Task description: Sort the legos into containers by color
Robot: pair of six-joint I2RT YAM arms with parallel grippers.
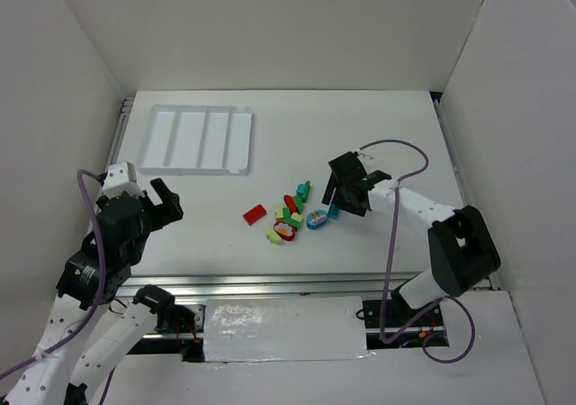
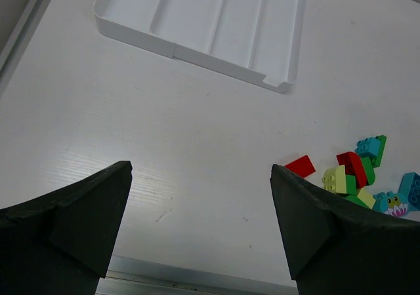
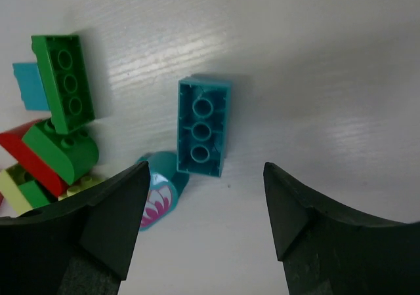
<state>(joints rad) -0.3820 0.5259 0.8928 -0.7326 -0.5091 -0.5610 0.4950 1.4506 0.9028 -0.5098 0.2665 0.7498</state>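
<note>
Right wrist view is showing the right pincer (image 3: 205, 170) hanging spread wide just above a teal brick (image 3: 202, 128), which is lying underside up on the white surface (image 1: 378, 126). The other legos (image 1: 286, 218) are lying clustered beside it, well apart from the tray (image 1: 193, 170) at the far left. The left pincer (image 2: 201, 170) is hovering near its base, also spread wide.

Teal brick (image 2: 412, 187) partly beyond right edge
</note>
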